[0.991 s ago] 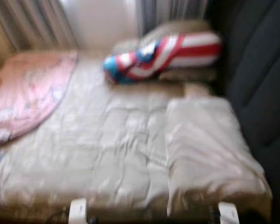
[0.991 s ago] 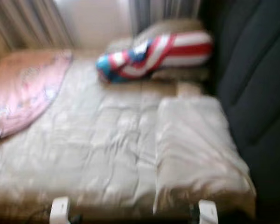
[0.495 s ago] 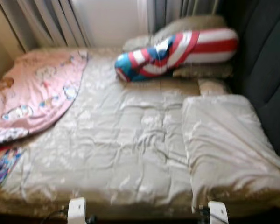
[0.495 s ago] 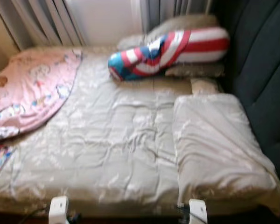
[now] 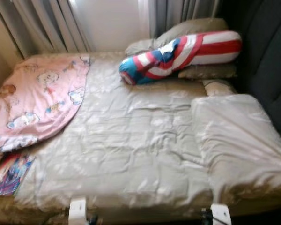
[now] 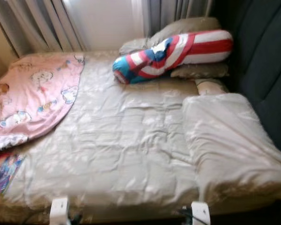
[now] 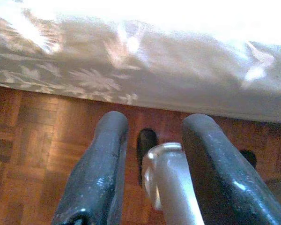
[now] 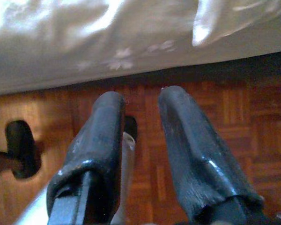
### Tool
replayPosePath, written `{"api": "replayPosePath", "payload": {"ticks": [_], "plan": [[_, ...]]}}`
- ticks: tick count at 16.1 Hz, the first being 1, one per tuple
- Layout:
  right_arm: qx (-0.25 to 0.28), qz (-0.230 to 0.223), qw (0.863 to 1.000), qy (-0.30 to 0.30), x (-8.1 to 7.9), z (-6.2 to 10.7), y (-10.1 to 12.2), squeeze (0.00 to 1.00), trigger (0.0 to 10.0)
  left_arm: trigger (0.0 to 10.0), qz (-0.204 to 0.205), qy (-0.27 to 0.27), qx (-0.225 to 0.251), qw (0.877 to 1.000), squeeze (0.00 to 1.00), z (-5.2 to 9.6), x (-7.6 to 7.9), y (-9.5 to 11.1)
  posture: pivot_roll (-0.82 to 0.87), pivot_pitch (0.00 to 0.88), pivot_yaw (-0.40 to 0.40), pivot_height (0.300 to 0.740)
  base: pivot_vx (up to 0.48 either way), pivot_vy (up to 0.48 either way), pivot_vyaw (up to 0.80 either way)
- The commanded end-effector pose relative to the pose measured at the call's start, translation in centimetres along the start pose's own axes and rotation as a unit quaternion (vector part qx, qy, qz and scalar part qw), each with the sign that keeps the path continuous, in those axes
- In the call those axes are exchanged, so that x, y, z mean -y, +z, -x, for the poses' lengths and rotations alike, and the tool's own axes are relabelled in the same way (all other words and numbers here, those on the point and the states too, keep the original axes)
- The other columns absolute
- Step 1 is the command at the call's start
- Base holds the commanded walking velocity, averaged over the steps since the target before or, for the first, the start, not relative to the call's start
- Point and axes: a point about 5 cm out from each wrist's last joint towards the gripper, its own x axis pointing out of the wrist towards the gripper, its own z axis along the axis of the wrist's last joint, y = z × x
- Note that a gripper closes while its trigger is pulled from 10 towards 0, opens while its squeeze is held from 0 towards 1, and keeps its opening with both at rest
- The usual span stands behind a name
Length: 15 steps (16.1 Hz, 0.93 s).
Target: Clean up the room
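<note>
The middle of the beige bedspread [image 5: 131, 140] lies open from the near edge to the far pillows. On the left a pink blanket [image 5: 35, 101] covers the far corner, with a colourful book [image 5: 9, 174] near it. Far right, a striped bolster [image 5: 182, 54] rests on pillows [image 5: 196, 29]. A folded-over flap [image 5: 239, 140] bulks up the near right, beside the dark headboard [image 5: 267, 56].

We see a bed [image 5: 131, 206] covered by a beige quilt [image 5: 131, 140], on which lie a pink cartoon-print blanket [image 5: 37, 98] at the left, a striped red, white and blue bolster [image 5: 182, 54] against beige pillows [image 5: 192, 28], and a colourful book [image 5: 9, 176] near its left front corner.
</note>
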Motion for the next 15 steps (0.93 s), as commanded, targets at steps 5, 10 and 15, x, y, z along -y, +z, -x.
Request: {"api": "replayPosePath", "payload": {"ticks": [5, 10, 15], "plan": [[0.000, 0.000, 1.000, 0.014, -0.78, -0.10, 0.12, 0.00, 10.0, 10.0, -0.001, 0.010, -0.012, 1.000, 0.00, 0.26, -0.72, -0.70, -0.01, 0.051, 0.018, 0.740, 0.000, 0.355, 0.43], [0.002, -0.006, 1.000, 0.010, 0.10, -0.04, 0.24, 0.00, 10.0, 10.0, 0.001, 0.013, -0.011, 1.000, 0.00, 0.26, -0.83, -0.64, -0.01, 0.058, 0.018, 0.740, 0.000, 0.356, 0.00], [0.002, -0.003, 1.000, 0.013, 0.00, -0.05, 0.23, 0.00, 10.0, 10.0, 0.002, 0.015, -0.010, 1.000, 0.00, 0.25, -0.96, -0.53, 0.00, 0.061, 0.018, 0.740, 0.000, 0.354, 0.00]]}}
